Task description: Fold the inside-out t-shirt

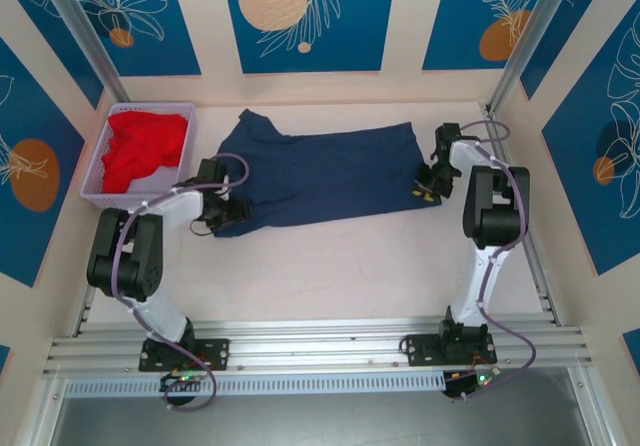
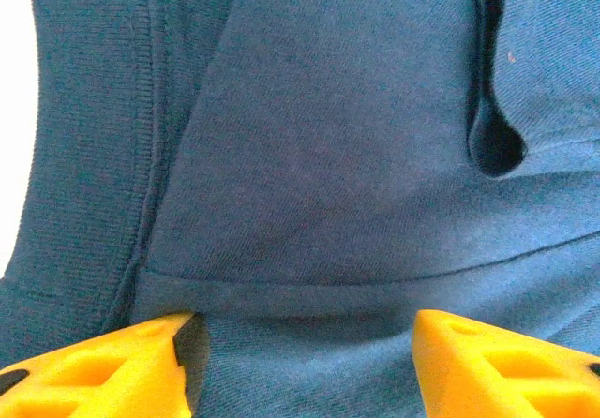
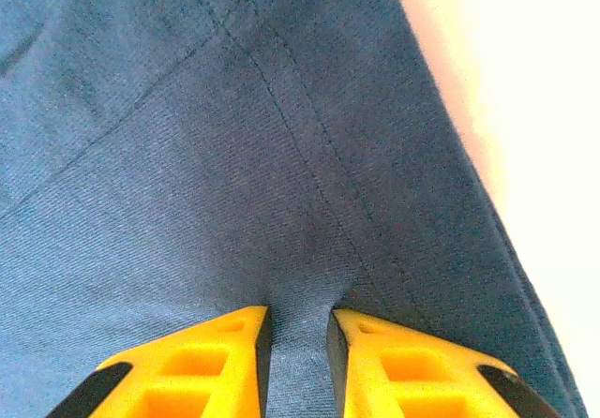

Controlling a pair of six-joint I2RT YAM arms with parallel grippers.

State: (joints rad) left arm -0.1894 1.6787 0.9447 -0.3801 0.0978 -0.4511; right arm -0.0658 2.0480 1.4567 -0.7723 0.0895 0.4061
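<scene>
The inside-out t-shirt (image 1: pixel 320 176) lies flat across the back of the table as a long navy band, its collar end at the left. My left gripper (image 1: pixel 232 211) rests on the shirt's near-left corner. In the left wrist view it (image 2: pixel 305 343) is open, its yellow fingers (image 2: pixel 122 366) wide apart, with a folded hem edge of the t-shirt (image 2: pixel 328 156) between them. My right gripper (image 1: pixel 428 188) is at the shirt's right end. In the right wrist view it (image 3: pixel 298 329) stands narrowly open over smooth cloth of the t-shirt (image 3: pixel 234 156), with thin dark pads on the fingers' inner sides.
A lilac basket (image 1: pixel 100 156) holding a red garment (image 1: pixel 145 146) stands at the back left, close to the left arm. Pale table (image 1: pixel 330 266) stretches between the shirt and the arm bases. Metal frame posts rise at both back corners.
</scene>
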